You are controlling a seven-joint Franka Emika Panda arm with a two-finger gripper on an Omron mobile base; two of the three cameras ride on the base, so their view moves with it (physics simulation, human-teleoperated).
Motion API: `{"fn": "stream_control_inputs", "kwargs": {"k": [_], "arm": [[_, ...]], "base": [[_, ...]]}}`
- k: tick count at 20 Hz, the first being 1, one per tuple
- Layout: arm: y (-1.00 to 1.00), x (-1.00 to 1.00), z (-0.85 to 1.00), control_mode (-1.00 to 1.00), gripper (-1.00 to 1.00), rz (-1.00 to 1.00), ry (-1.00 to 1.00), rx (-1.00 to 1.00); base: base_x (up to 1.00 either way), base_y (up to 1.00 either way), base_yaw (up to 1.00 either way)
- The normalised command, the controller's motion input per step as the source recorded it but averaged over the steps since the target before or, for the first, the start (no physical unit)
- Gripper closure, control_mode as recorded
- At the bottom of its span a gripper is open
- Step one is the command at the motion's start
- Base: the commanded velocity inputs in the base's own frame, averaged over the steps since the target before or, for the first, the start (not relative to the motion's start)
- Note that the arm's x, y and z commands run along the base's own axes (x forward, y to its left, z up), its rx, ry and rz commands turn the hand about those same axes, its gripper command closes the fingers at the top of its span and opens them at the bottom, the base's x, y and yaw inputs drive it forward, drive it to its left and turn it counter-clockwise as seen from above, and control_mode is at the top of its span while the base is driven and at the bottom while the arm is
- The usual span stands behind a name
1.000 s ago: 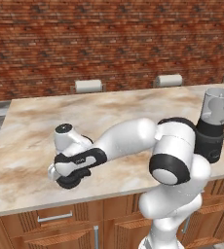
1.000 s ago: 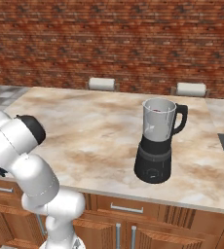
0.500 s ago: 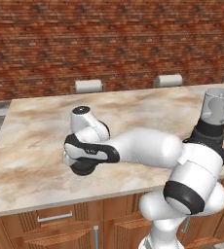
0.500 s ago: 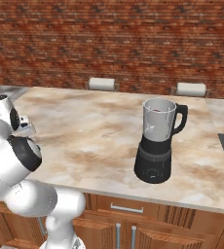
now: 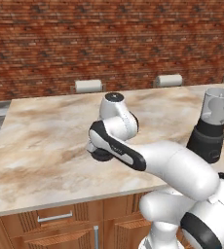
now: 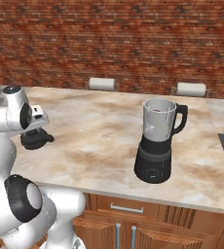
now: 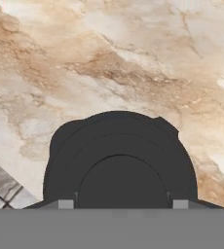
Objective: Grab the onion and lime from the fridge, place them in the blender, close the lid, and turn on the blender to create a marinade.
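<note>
The flat round black lid (image 7: 120, 160) is showing as plain matte black against the beige-and-rust veined marble counter (image 5: 46, 141). At three o'clock from it, the blender (image 6: 157, 141) is pairing a glossy black tapered base with a clear greyish jar. Behind, the red-brown brick wall (image 6: 133, 44) is running in mottled courses. The cabinet fronts (image 6: 148, 219) below are glowing orange-brown wood.

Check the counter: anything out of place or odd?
Nothing spilled or damaged. The one thing off: the lid is held above the counter, well away from the blender, whose jar is open on top. The hand hangs right over the lid, jaws closed around its knob.
</note>
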Motion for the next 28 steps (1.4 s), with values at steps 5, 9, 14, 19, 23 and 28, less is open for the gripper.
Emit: {"fn": "stream_control_inputs", "kwargs": {"k": [5,9,14,19,23,28], "arm": [[-0.62,-0.17,0.20,-1.00,1.00,0.00,-0.01,0.01],[-0.98,-0.41,0.89,-1.00,1.00,0.00,-0.02,-0.01],[-1.00,-0.26,1.00,-1.00,1.00,0.00,0.00,-0.03],[-1.00,-0.17,1.00,-1.00,1.00,0.00,0.00,-0.05],[-1.00,-0.10,1.00,-1.00,1.00,0.00,0.00,-0.10],[-0.99,-0.01,1.00,-1.00,1.00,-0.02,0.00,-0.09]], "base": [[0.00,0.00,0.00],[0.00,0.00,0.00],[0.00,0.00,0.00],[0.00,0.00,0.00],[0.00,0.00,0.00],[0.00,0.00,0.00]]}}
